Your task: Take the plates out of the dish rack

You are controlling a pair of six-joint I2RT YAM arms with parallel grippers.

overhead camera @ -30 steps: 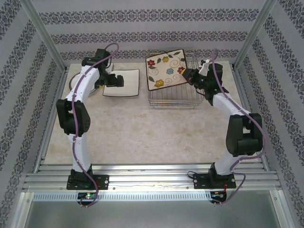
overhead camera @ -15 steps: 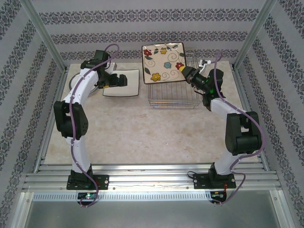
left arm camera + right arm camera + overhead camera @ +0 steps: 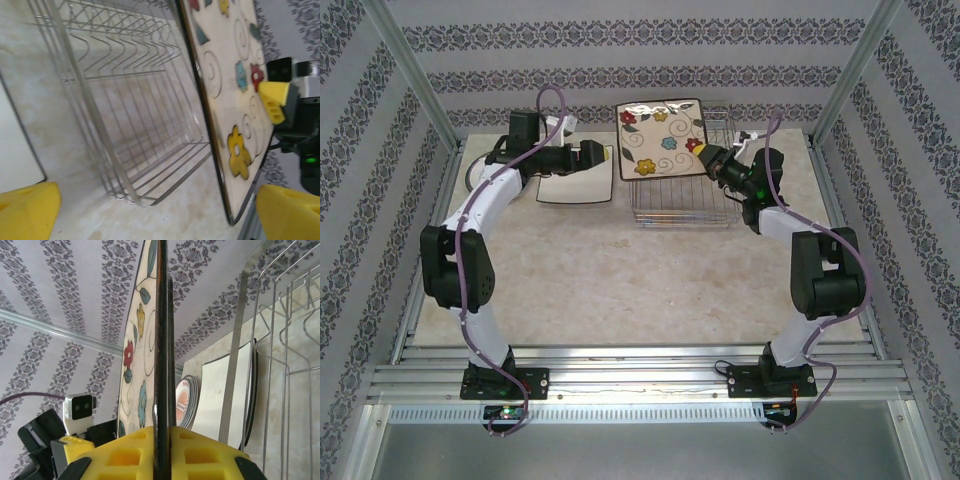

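While the right end effector grips it, the flowered plate tilts.

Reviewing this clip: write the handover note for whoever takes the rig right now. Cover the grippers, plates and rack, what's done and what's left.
Right gripper: shut on the right edge of the flower plate, holding it raised above the dish rack.
Left gripper: open and empty, facing the plate's left side without touching it.
Done: a square cream plate lies flat on the table left of the rack, with round plates beyond it. The left wrist view shows no other plate in the rack.
Left: set the flower plate down with the others, probably by handing it to the left gripper.
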